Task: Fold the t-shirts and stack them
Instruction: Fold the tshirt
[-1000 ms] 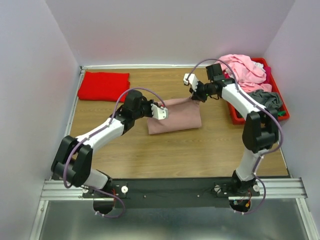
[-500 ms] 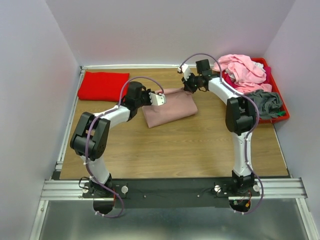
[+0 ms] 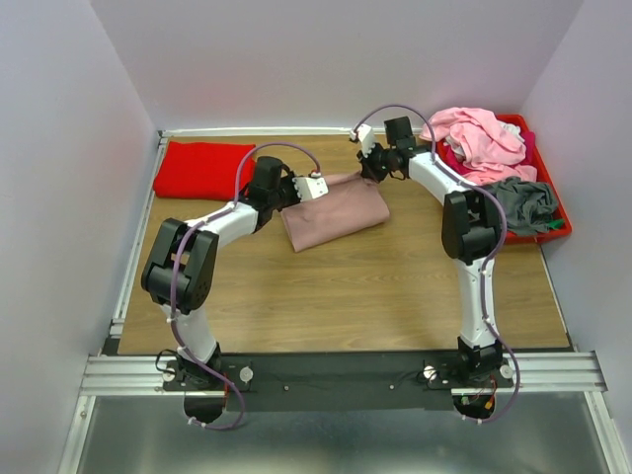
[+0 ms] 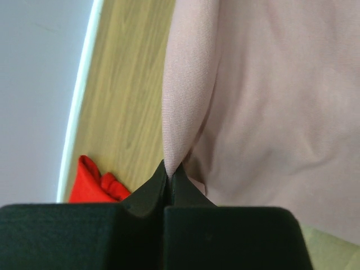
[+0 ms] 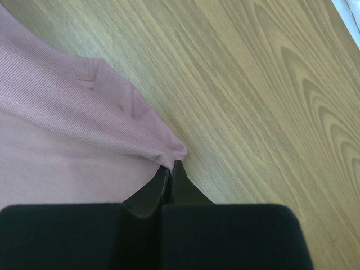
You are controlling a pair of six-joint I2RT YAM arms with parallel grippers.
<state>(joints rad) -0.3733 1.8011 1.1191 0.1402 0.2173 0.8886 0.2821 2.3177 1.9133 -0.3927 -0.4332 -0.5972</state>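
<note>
On the smooth wood-grain table (image 3: 346, 286), the dusty-pink t-shirt (image 3: 341, 215) lies in the middle as a soft, fine-knit folded rectangle, slightly tilted, between the two arms. The left gripper (image 4: 169, 171) is clenched on a pinched-up ridge of cloth at the shirt's far left edge, and the right gripper (image 5: 171, 167) is clamped on its stitched far right corner, each black finger pair closed tight on the fabric. Farther back, a bright red t-shirt (image 3: 204, 169) lies folded flat in the far left corner, and at the far right a rigid red bin (image 3: 515, 121) holds a crumpled light pink t-shirt (image 3: 484, 138) and a grey t-shirt (image 3: 523, 202).
</note>
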